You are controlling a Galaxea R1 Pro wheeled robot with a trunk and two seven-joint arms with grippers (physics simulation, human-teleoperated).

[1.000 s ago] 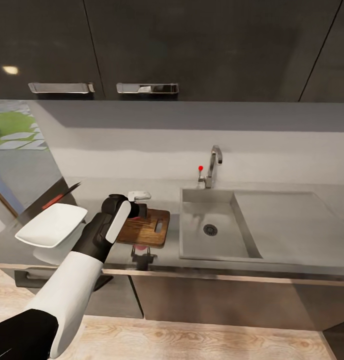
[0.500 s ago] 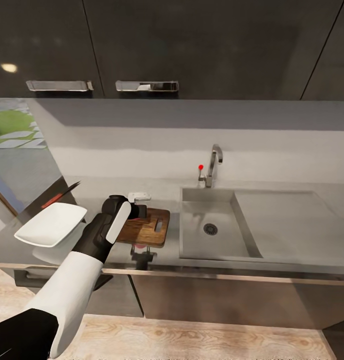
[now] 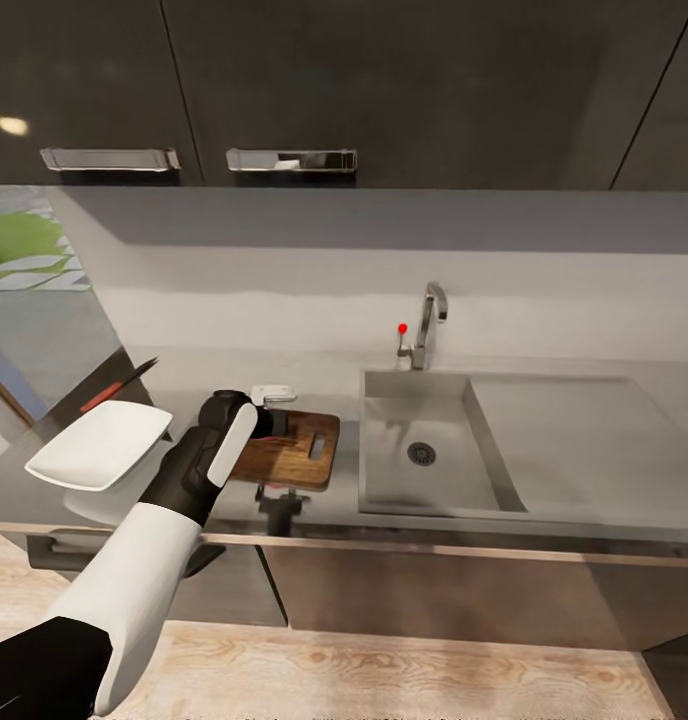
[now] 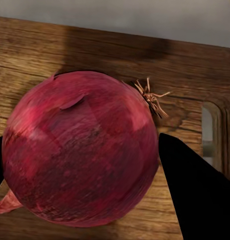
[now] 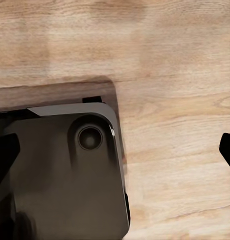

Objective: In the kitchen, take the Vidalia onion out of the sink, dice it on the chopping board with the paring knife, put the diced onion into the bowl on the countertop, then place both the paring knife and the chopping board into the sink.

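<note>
Onion (image 4: 79, 150) in left tool (image 4: 77, 170) — mid-board (image 4: 115, 55).

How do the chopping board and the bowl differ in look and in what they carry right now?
The chopping board is dark brown grained wood, flat, with a handle hole; the bowl is plain white with flaring sides. The board bears a red onion between the left gripper's fingers; the bowl looks empty. Both rest on the countertop.
</note>
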